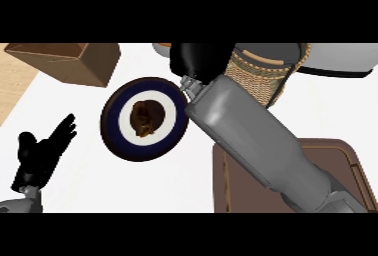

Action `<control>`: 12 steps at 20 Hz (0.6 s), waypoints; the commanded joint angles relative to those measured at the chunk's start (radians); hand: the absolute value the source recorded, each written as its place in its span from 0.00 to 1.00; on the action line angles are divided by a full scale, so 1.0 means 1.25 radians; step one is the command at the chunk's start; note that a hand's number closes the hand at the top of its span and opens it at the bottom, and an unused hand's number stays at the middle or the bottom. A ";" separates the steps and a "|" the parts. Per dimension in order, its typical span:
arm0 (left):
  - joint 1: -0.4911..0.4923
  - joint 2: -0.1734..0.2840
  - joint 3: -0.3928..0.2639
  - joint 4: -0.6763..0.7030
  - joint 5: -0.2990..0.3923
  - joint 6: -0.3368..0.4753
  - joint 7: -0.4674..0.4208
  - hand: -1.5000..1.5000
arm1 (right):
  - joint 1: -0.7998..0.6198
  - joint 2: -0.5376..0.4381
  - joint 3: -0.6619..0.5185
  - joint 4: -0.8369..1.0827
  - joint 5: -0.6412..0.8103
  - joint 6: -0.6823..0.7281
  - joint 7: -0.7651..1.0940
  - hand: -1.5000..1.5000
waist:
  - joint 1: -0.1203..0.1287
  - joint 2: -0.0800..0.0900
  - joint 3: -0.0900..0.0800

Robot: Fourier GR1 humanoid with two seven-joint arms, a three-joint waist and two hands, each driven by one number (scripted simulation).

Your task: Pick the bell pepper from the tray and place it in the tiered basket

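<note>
Right forearm [258, 145], grey and nearest the camera in the head view, is crossing the frame diagonally from lower right to upper centre. It is passing over one dark brown tray [221, 185], whose bare surface is showing at lower right. One right hand [198, 59], black, is lying at the top of the frame, just beside one woven tiered basket [258, 80]; whether its fingers are curling or holding anything cannot be told from this angle. No bell pepper is showing, so its position relative to the hand cannot be told. One left hand [40, 150] is resting at the lower left edge, fingers straight and spread, grasping nothing. One round plate [118, 117] with a dark blue rim is lying between the two hands, carrying one dark brown food item [146, 117] at its centre. One brown box [70, 60] is sitting at upper left on the white counter [88, 190].
</note>
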 commanded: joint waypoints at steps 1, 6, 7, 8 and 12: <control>-0.022 -0.015 -0.010 0.018 -0.014 0.011 -0.009 0.50 | -0.090 0.009 -0.009 0.138 -0.002 -0.097 0.134 1.00 | -0.004 0.008 0.001; -0.002 -0.011 -0.003 0.003 -0.001 0.001 -0.007 0.50 | -0.103 0.009 -0.130 0.181 -0.021 -0.265 0.026 1.00 | -0.005 0.013 0.004; -0.001 -0.010 0.005 -0.001 -0.006 0.017 -0.006 0.50 | -0.091 0.009 -0.142 0.198 -0.028 -0.297 -0.008 1.00 | -0.015 0.010 0.004; -0.026 -0.003 0.006 0.011 -0.001 0.005 0.005 0.50 | -0.119 0.009 -0.152 0.224 -0.052 -0.300 -0.011 1.00 | -0.011 0.013 0.003; 0.012 -0.024 -0.009 -0.001 -0.012 0.012 -0.016 0.50 | -0.168 0.009 -0.218 0.341 -0.060 -0.365 -0.075 1.00 | -0.011 0.011 0.003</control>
